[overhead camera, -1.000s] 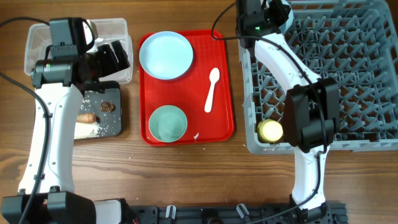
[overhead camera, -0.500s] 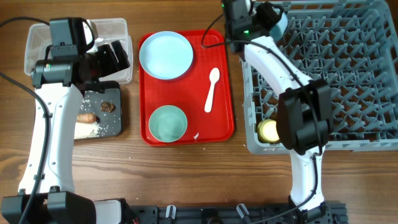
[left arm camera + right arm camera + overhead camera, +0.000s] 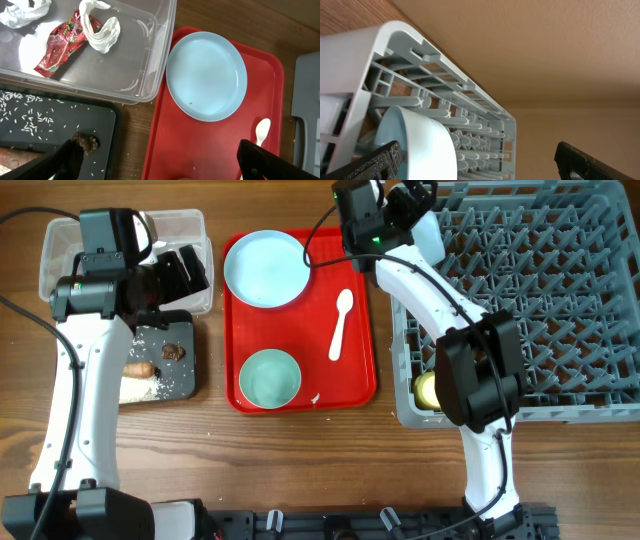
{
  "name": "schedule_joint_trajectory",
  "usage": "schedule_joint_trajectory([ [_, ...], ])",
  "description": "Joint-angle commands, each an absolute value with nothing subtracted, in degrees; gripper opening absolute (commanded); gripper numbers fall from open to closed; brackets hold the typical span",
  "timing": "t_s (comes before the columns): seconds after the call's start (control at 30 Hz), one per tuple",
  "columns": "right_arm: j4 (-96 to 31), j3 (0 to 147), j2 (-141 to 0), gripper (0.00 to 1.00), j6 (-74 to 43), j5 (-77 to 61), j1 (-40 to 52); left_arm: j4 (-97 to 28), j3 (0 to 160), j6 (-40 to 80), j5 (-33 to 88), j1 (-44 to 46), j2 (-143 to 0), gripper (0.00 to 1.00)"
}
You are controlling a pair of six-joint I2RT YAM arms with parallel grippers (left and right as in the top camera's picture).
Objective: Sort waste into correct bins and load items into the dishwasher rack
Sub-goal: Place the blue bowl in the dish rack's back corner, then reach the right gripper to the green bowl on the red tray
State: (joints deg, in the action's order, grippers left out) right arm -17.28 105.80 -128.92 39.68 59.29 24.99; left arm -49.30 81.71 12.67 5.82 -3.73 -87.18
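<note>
The left tool (image 3: 157, 161) hangs to the left of the red plastic tray (image 3: 355, 380), its two fingers spread wide with nothing between them. To its right, on the tray, lies the round light blue plate (image 3: 206, 76). To the plate's right, the white plastic spoon (image 3: 340, 325) lies with its bowl pointing away from the robot. The small pale green bowl (image 3: 270, 377) sits upright at the tray's near end, apart from the plate.

Left of the tray stands the clear plastic bin (image 3: 159, 47), which holds a crumpled red wrapper (image 3: 62, 42) and a wad of white tissue (image 3: 100, 30). Just in front of it is the flat black tray (image 3: 175, 385), strewn with rice grains. A brown food scrap (image 3: 87, 142) and a longer brown piece (image 3: 140, 368) also lie on it.

The right tool (image 3: 475, 160) is at the far left corner of the grey plastic dishwasher rack (image 3: 560, 300), with its fingers wide apart. A pale blue cup (image 3: 420, 145) lies tilted among the rack's pegs, close by one finger. The wrist view is too tight to say whether it touches. A round yellow item (image 3: 430, 390) rests in the rack's near left corner, partly behind the arm. Everything stands on the wooden worktop (image 3: 300, 460).
</note>
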Motion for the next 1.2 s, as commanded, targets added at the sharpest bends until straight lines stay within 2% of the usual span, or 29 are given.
schedule_joint_trajectory([
  [0.0, -17.9, 106.1, -123.8, 1.00, 34.1, 55.3, 25.8, -49.1, 82.2, 12.0, 5.5, -4.0, -87.1, 1.00],
  [0.2, -30.5, 106.1, -116.3, 1.00, 18.9, 38.3, 27.0, -49.1, 82.2, 12.0, 5.5, -4.0, -87.1, 1.00],
  [0.3, -40.8, 106.1, -112.7, 1.00, 10.4, 17.7, 27.0, -49.1, 82.2, 12.0, 5.5, -4.0, -87.1, 1.00],
  [0.4, -51.7, 106.1, -111.2, 1.00, 8.6, -12.7, 27.0, -49.1, 82.2, 12.0, 5.5, -4.0, -87.1, 1.00],
  [0.5, -55.9, 105.4, -111.9, 1.00, 3.6, -27.7, 27.0, -49.1, 82.2, 12.0, 5.5, -4.0, -87.1, 1.00],
  [0.53, -56.2, 104.6, -112.2, 0.94, 0.6, -31.4, 27.2, -49.1, 82.2, 12.0, 5.5, -4.0, -87.1, 1.00],
  [0.6, -54.9, 102.3, -112.7, 0.83, -4.9, -32.1, 27.6, -49.1, 82.2, 12.0, 5.5, -4.0, -87.1, 1.00],
  [0.7, -51.2, 96.2, -113.1, 0.78, -14.3, -28.7, 29.0, -49.1, 82.2, 12.0, 5.5, -4.0, -87.1, 1.00],
  [0.83, -45.5, 87.4, -113.1, 0.77, -23.3, -26.2, 32.1, -49.1, 82.2, 12.0, 5.5, -4.0, -87.1, 1.00],
  [1.03, -40.1, 80.2, -113.1, 0.64, -28.7, -26.1, 37.3, -49.1, 82.2, 12.0, 5.5, -4.0, -87.1, 1.00],
  [1.17, -39.9, 79.9, -113.6, 0.48, -31.3, -22.3, 40.4, -49.1, 82.2, 12.0, 5.5, -4.0, -87.1, 1.00],
])
